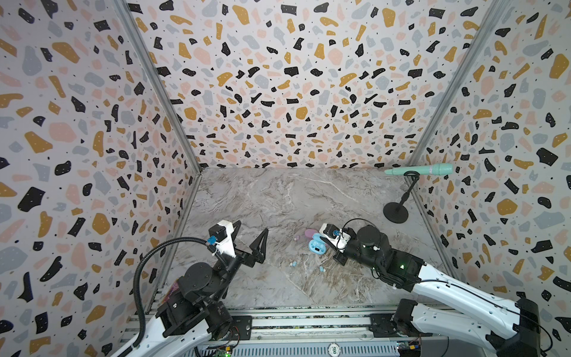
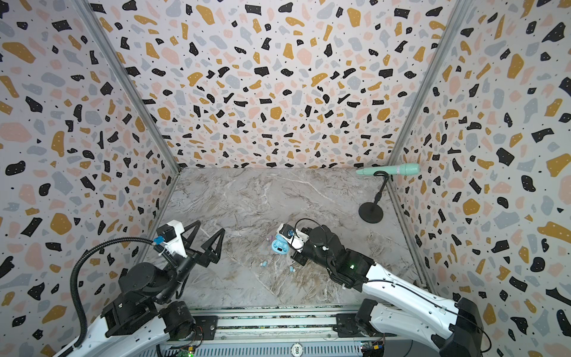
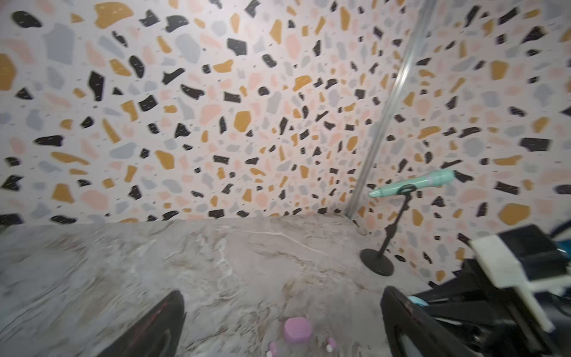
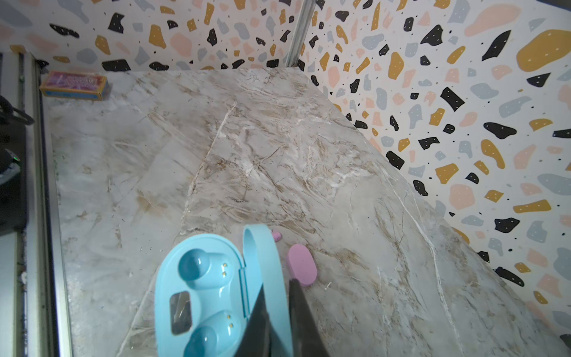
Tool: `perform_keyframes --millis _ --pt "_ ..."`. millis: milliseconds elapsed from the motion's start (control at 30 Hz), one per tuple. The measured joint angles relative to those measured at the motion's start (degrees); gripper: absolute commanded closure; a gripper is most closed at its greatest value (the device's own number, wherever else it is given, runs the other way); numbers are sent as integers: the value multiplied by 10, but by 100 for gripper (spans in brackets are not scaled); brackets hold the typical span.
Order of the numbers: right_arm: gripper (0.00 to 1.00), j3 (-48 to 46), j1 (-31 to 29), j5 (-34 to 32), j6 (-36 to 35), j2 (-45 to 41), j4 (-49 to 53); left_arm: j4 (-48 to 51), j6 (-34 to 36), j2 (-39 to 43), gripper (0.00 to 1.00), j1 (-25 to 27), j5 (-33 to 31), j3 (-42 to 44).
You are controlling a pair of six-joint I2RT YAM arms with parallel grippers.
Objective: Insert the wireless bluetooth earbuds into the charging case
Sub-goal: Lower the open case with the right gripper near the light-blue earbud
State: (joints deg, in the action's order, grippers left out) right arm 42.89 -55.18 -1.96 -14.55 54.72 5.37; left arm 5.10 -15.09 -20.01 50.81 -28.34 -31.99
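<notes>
right pincer (image 4: 278, 282) on lid (image 4: 262, 247); earbud (image 4: 277, 235) half-hidden

There are two pill-shaped charging cases: one light blue case (image 1: 315, 247) and one pink case (image 1: 309, 233). Four tiny earbuds show, counted as two blue earbuds (image 1: 294, 263) and two pink earbuds (image 3: 330, 344). Besides these there is one mint microphone (image 1: 423, 169), one black stand (image 1: 395, 211) and one small printed box (image 4: 74, 85).

Glossy smooth light blue oval plastic charging case (image 4: 204, 278) at lower centre, matt pink pill-shaped plastic case (image 4: 302, 265), smooth grey marble-print tabletop (image 4: 278, 148) with faint sheen, matt terrazzo-print wall panels (image 4: 463, 92), printed cardboard box (image 4: 74, 84) upper left, brushed metal rail (image 4: 46, 216) at left edge
</notes>
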Motion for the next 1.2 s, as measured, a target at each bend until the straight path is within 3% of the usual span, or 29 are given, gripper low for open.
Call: perform_keyframes --millis 200,400,1200 --pt "100 -1 2 19 -63 50 6 62 -20 -64 0 0 -110 0" --pt "100 -2 13 26 -117 115 6 81 -26 -60 0 0 -142 0" --pt "100 -39 69 67 -194 228 -109 82 -33 -68 0 0 -117 0"
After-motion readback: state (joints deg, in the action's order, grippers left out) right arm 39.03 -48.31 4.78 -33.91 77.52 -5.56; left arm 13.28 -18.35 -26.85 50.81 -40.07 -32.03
